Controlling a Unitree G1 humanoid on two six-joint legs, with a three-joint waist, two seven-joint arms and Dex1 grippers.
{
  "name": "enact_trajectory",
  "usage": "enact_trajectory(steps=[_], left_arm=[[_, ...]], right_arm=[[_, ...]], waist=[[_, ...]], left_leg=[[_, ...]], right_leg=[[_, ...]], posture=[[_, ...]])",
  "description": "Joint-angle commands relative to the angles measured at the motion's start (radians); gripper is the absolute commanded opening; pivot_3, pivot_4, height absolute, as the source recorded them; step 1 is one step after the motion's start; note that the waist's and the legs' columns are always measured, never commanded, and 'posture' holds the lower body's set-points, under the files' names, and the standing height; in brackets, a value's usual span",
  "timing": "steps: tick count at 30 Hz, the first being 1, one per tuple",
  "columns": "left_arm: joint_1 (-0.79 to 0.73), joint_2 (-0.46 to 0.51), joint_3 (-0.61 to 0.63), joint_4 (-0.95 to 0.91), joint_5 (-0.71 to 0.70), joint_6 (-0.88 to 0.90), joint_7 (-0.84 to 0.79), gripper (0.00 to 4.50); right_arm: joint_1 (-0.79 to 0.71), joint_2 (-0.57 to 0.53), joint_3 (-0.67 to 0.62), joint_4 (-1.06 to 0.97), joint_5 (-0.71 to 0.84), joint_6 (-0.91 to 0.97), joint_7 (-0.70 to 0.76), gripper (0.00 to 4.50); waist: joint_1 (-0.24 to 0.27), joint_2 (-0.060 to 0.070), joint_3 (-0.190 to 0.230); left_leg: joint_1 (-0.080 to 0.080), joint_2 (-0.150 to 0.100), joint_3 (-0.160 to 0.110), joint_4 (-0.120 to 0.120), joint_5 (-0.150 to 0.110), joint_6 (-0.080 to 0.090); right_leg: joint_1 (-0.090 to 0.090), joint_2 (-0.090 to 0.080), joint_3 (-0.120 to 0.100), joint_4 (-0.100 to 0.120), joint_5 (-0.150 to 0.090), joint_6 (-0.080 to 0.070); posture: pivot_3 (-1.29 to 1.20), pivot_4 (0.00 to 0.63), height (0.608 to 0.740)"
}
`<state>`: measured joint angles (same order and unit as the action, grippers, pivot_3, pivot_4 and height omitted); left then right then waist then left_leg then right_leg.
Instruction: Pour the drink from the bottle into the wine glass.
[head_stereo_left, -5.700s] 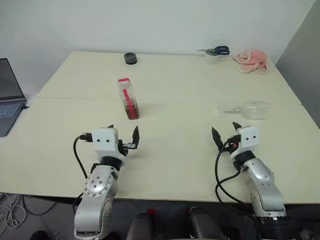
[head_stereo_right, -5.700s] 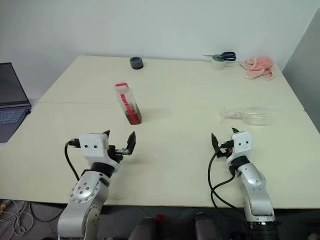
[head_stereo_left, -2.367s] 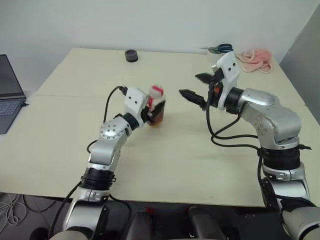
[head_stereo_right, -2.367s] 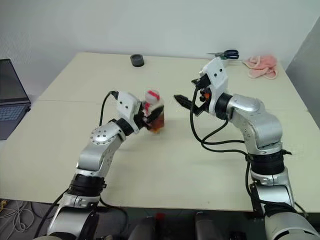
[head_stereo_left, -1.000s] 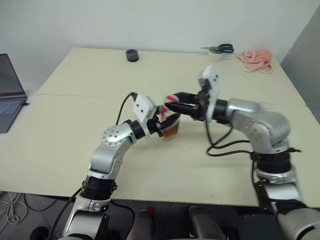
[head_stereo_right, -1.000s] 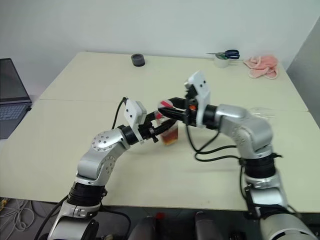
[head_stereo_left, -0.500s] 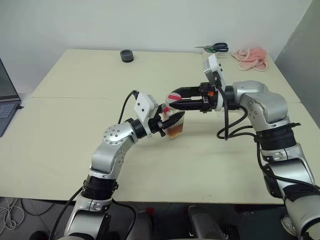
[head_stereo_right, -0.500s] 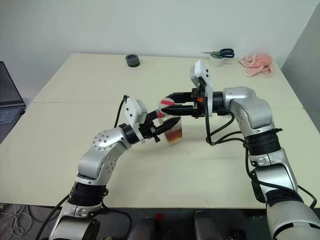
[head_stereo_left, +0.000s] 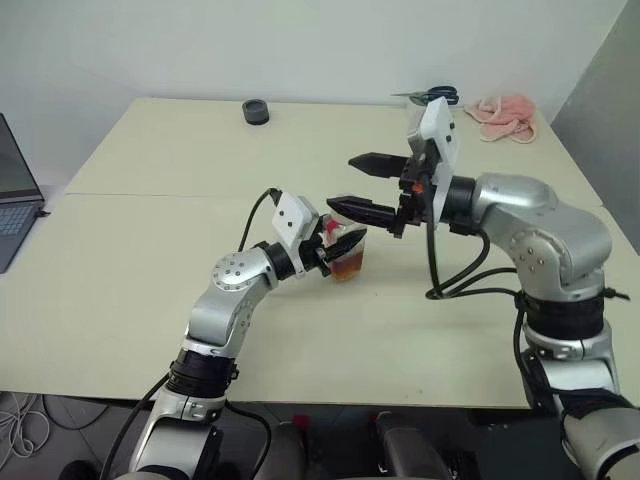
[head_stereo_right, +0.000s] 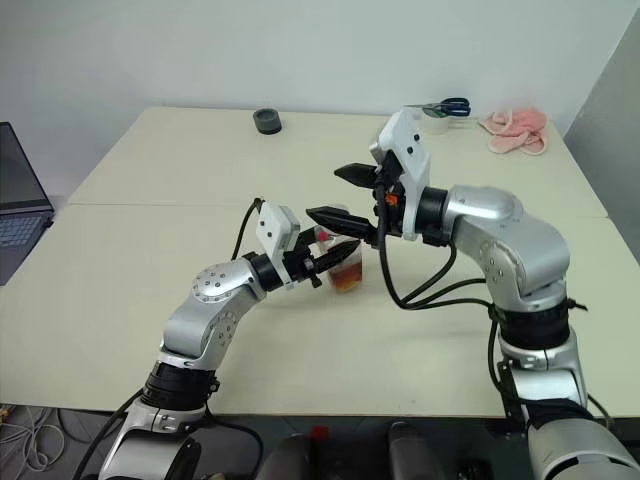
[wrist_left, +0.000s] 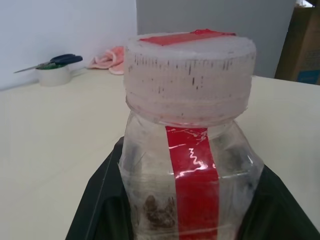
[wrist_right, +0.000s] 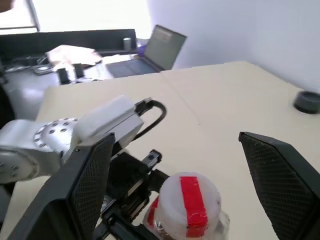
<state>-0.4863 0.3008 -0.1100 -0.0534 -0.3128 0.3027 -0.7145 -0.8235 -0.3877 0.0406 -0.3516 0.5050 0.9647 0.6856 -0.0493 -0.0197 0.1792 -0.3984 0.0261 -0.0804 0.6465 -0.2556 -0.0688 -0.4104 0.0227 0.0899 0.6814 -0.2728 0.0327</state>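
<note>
hidden: bottle (wrist_left: 190, 150) middle, behind left pincer (head_stereo_left: 345, 243) | cut off: laptop (head_stereo_left: 15, 200), left edge

One bottle (head_stereo_left: 345, 258), two claws (head_stereo_left: 340, 243) (head_stereo_left: 366, 187)

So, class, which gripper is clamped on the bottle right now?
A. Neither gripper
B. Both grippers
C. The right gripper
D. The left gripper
D. The left gripper is shut on the bottle, while the right gripper stands open above its cap.
</note>
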Motion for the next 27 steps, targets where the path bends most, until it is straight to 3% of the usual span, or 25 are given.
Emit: enact_trajectory(steps=[1, 15, 18, 23, 27], left_arm=[[-0.032, -0.011, 0.003, -0.017, -0.008, -0.027, -0.013, 1.85], [-0.031, -0.013, 0.006, -0.021, -0.002, -0.035, -0.021, 1.85], [-0.028, -0.011, 0.009, -0.027, -0.002, -0.033, -0.019, 1.85], [-0.018, -0.004, 0.011, -0.034, 0.0, -0.031, -0.015, 1.85], [-0.019, -0.002, 0.012, -0.035, 0.0, -0.031, -0.013, 1.85]], right_arm=[[0.012, 0.016, -0.008, -0.107, -0.021, 0.063, -0.136, 4.22], [0.082, 0.159, -0.005, -0.14, -0.003, 0.156, -0.331, 4.22], [0.084, 0.162, -0.004, -0.139, -0.001, 0.152, -0.338, 3.65], [0.085, 0.163, -0.001, -0.141, 0.008, 0.15, -0.338, 1.87], [0.082, 0.155, 0.007, -0.132, 0.007, 0.147, -0.328, 1.77]], waist=[[0.0, 0.0, 0.0], [-0.004, 0.0, 0.0], [-0.005, 0.0, 0.0], [-0.006, 0.0, 0.0], [-0.006, 0.0, 0.0]], left_leg=[[0.0, 0.0, 0.0, 0.0, 0.0, 0.0], [0.0, 0.0, 0.0, 0.0, 0.0, 0.0], [0.0, 0.0, 0.0, 0.0, 0.0, 0.0], [0.0, 0.0, 0.0, 0.0, 0.0, 0.0], [0.0, 0.0, 0.0, 0.0, 0.0, 0.0]], right_leg=[[0.0, 0.0, 0.0, 0.0, 0.0, 0.0], [0.0, 0.001, 0.0, 0.0, 0.0, 0.0], [0.0, 0.001, 0.0, 0.0, 0.0, 0.0], [0.0, 0.001, 0.0, 0.0, 0.0, 0.0], [0.0, 0.001, 0.0, 0.0, 0.0, 0.0]], posture=[[0.0, 0.15, 0.74], [0.0, 0.15, 0.74], [0.0, 0.15, 0.74], [0.0, 0.15, 0.74], [0.0, 0.15, 0.74]])
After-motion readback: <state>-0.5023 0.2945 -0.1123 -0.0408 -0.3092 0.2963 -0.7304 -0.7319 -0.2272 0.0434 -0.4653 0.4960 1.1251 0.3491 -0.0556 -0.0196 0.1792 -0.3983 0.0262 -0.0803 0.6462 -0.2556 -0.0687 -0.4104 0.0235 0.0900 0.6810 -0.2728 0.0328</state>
